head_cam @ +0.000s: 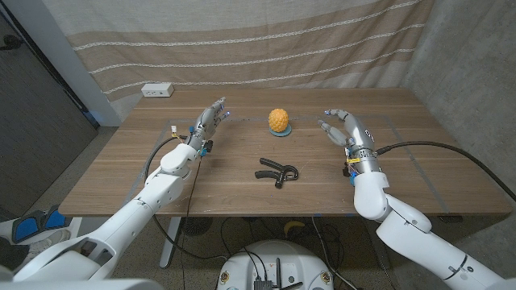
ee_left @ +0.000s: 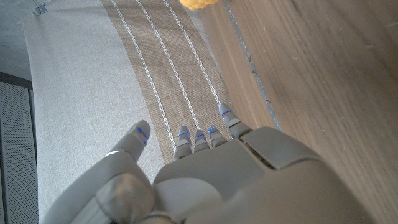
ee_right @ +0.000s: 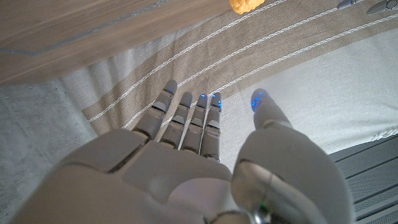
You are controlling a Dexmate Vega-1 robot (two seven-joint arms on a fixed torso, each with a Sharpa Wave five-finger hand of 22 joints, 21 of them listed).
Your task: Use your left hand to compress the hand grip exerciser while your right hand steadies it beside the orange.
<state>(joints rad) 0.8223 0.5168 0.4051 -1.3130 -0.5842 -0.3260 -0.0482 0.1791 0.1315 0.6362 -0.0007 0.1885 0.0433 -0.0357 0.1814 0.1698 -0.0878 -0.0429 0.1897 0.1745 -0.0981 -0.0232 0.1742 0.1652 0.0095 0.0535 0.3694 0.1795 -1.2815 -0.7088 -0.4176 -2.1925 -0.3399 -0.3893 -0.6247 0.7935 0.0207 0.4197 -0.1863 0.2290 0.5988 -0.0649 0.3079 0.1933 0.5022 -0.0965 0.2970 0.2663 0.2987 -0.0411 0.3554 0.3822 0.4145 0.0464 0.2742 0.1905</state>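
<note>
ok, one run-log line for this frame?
left hand: open, raised, holds nothing | right hand: open, raised, holds nothing | black hand grip exerciser: on wooden table, untouched | bumpy orange: on small blue disc, behind exerciser

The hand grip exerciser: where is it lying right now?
In the head view the hand grip exerciser lies on the wooden table near its middle, in front of the orange and apart from it, between the two raised hands, touched by neither.

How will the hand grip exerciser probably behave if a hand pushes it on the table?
The hand grip exerciser lies flat on its side on the wooden table, so it will probably slide or pivot rather than roll. Its two handles spread from a coil, so an off-centre push may spin it. It looks rigid, not floppy.
</note>
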